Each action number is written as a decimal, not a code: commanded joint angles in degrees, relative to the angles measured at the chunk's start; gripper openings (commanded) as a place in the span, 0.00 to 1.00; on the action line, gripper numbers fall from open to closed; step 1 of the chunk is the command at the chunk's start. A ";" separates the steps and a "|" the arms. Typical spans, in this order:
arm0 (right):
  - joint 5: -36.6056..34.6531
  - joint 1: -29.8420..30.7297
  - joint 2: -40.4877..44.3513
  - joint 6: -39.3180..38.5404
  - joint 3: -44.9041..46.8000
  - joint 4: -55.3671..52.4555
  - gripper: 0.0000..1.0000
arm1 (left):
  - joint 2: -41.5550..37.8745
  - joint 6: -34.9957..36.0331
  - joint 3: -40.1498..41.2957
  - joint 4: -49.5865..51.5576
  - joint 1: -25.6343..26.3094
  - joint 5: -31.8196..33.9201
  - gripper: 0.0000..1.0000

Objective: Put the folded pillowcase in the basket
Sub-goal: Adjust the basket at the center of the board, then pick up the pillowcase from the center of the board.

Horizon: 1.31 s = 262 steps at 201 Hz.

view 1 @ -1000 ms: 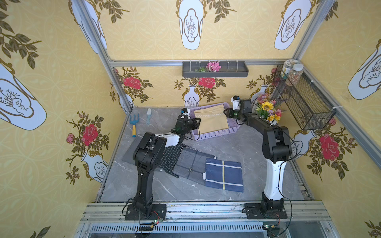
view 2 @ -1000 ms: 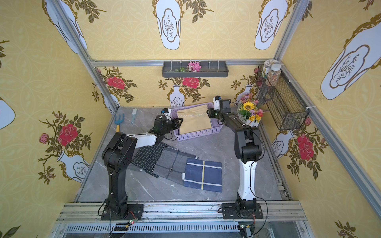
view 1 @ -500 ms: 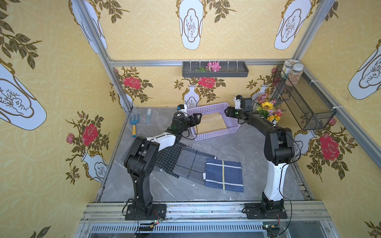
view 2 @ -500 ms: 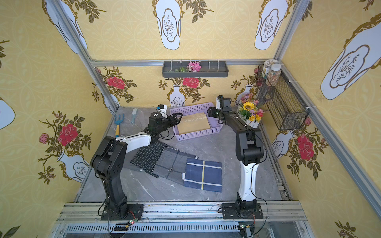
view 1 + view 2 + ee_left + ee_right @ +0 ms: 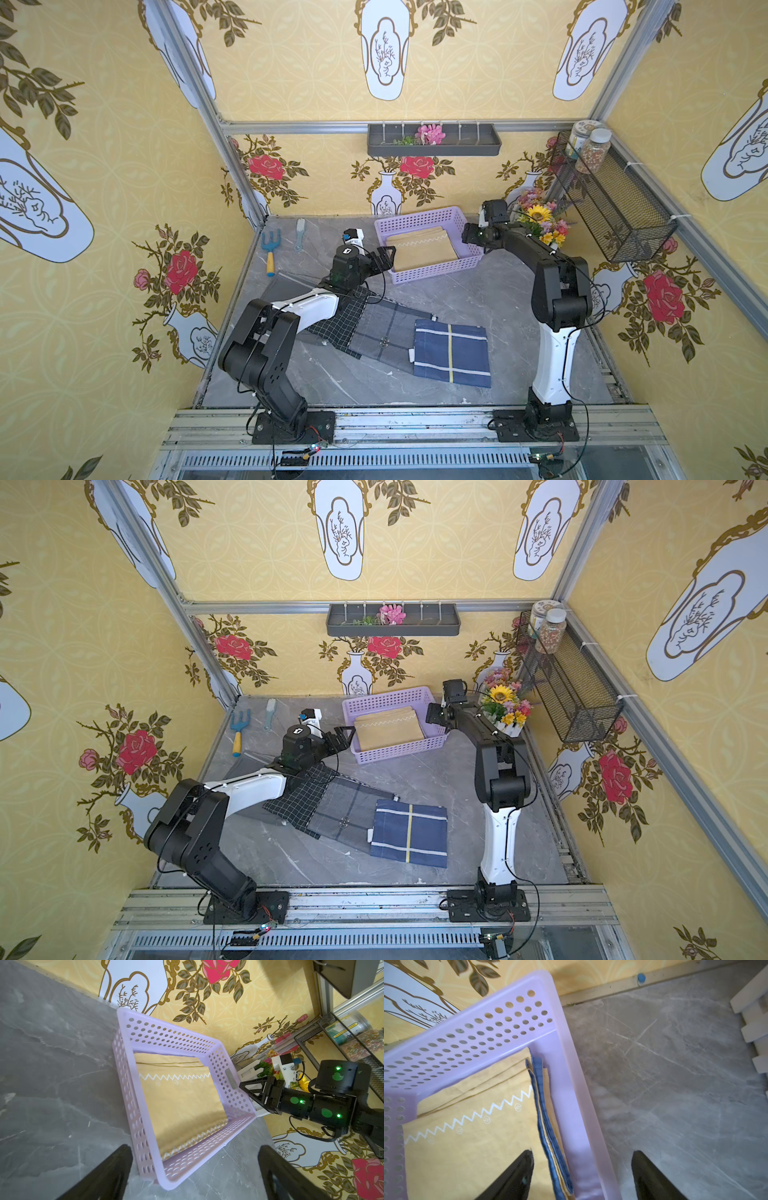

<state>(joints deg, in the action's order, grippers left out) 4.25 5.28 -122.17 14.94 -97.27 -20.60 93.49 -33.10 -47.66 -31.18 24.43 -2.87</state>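
Pillowcase (image 5: 422, 251) in basket (image 5: 419, 216), left tool (image 5: 193, 1147) and right tool (image 5: 582, 1153) apart — flowers (image 5: 540, 220) beside right arm (image 5: 523, 245), perhaps touching

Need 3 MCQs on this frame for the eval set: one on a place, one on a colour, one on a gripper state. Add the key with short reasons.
1. Where is the folded pillowcase relative to the basket?
A. Beside it on the table
B. Inside it
C. Draped over its rim

2. What colour is the zigzag line on the pillowcase?
A. Red
B. White
C. Black

3. What state is the left gripper in?
A. Open and empty
B. Shut on the pillowcase
C. Shut on the basket rim

Key:
1. B, it lies flat on the basket floor, within the walls, in both top views.
2. B, the zigzag shows white on the yellow cloth in both wrist views.
3. A, its jaws stand wide apart just short of the basket, gripping nothing.
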 commanded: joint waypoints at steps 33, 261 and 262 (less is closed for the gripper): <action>6.62 1.57 -0.11 -1.64 0.11 -3.39 0.77 | -4.85 -0.02 6.69 0.39 0.07 2.08 1.00; 4.45 7.05 46.82 9.79 47.98 -3.44 0.83 | -15.24 -5.86 19.46 6.86 25.76 7.30 1.00; 4.49 7.04 47.14 9.86 48.28 -3.55 0.83 | -15.17 -5.93 19.54 6.94 25.98 7.42 1.00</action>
<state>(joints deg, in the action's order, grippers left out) 7.62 11.86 -81.97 21.45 -54.50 -23.11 77.54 -37.06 -28.64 -26.30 47.16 1.50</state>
